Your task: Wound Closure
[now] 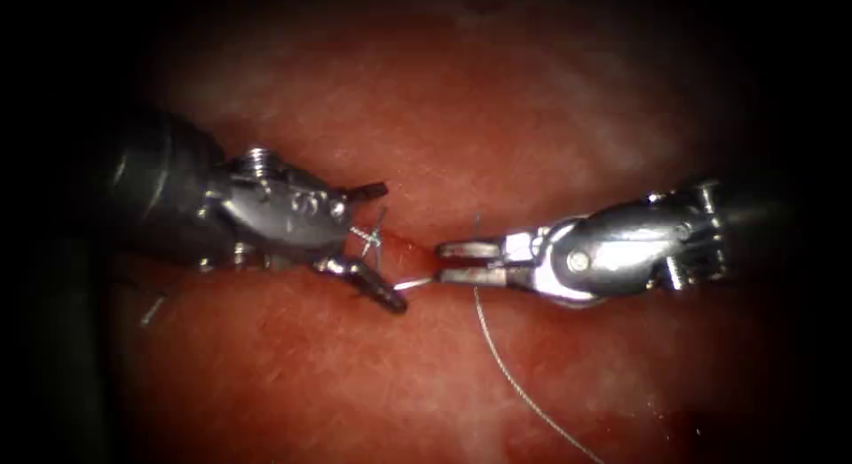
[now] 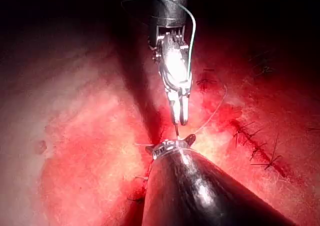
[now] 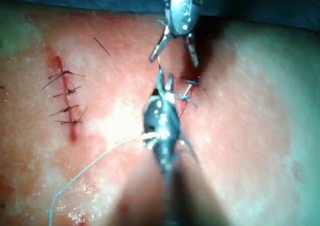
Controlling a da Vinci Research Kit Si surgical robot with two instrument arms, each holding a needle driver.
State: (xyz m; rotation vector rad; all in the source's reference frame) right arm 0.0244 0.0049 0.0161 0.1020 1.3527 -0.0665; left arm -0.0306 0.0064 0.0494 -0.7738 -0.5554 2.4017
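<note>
On the tissue [image 1: 461, 118], the cut [image 1: 417, 254] lies between the two tools. The left tool [image 1: 374, 242] stands with its jaws spread wide on the cut's left side and holds nothing. The right tool [image 1: 453, 262] points at the cut from the right, jaws slightly parted. A short bright piece of the needle [image 1: 414, 284] runs from the right tool's lower jaw towards the left tool's lower jaw; the needle [image 2: 176, 130] reads the same close up. The right tool grips it. Whether the rest sits in the tissue is hidden. Thread [image 1: 519, 389] trails away from beside the right jaws.
A blue knotted stitch [image 1: 374, 237] sits at the cut's left lip, between the left tool's jaws. A second cut closed with dark stitches [image 3: 65, 98] lies off to one side. A loop of thread [image 2: 192, 33] drapes over the right tool. Red fluid wets the cut.
</note>
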